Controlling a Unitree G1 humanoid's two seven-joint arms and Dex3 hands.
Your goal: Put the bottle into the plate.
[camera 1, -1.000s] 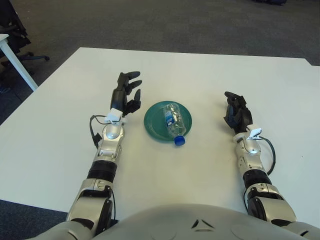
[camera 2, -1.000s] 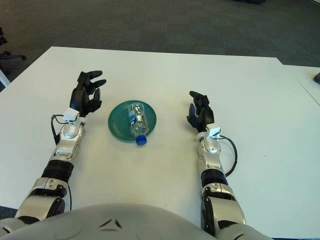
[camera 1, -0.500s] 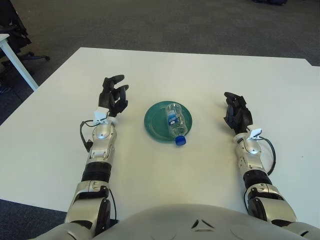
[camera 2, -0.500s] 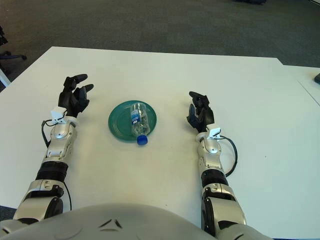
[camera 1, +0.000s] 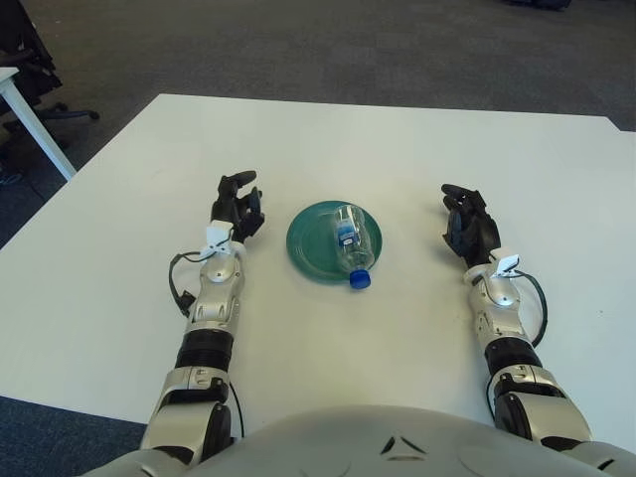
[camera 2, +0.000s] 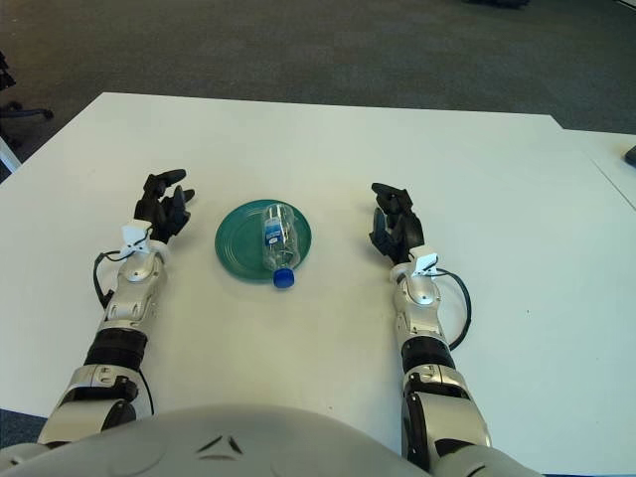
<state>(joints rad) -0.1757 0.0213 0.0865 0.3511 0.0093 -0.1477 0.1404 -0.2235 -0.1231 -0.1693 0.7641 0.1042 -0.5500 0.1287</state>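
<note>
Bottle (camera 1: pixel 350 243) already lies in the green plate (camera 1: pixel 304 245), cap toward 5 o'clock, at 3 o'clock from the nearer left robot hand (camera 1: pixel 236 207); both hands relaxed and empty, right robot hand (camera 1: pixel 466 221) parked opposite.

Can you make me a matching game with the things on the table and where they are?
Things:
1. bottle
2. plate
3. left robot hand
4. right robot hand

Places:
A. empty, on the table to the right of the plate
B. lying on its side on the plate, blue cap poking over the near rim
C. empty, above the table to the left of the plate
D. green, in the middle of the white table

Pairs: 1-B, 2-D, 3-C, 4-A
</note>
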